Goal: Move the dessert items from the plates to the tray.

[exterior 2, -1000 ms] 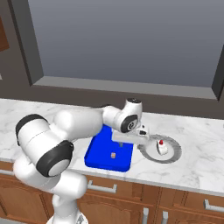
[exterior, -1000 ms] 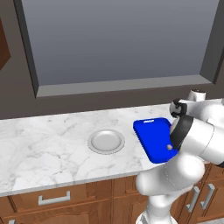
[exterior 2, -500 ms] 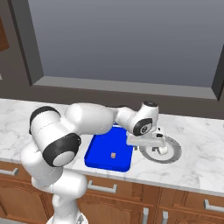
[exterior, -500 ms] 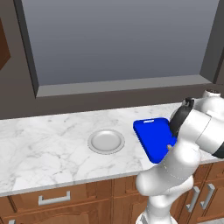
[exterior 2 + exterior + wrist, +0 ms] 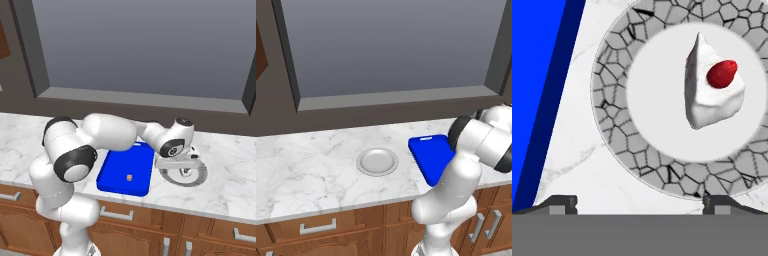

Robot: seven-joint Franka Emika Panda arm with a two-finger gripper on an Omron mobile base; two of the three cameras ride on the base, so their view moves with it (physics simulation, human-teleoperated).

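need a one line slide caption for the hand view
Open gripper hovering over a white cake slice with a red top on a grey plate, blue tray alongside.

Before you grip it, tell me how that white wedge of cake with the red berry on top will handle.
The white wedge of cake with a red berry looks soft, so it would probably squash under a firm pinch. It looks light. Lying on the cracked-pattern silvery plate, it should slide rather than roll. The berry might come off.

No readable text or labels anywhere
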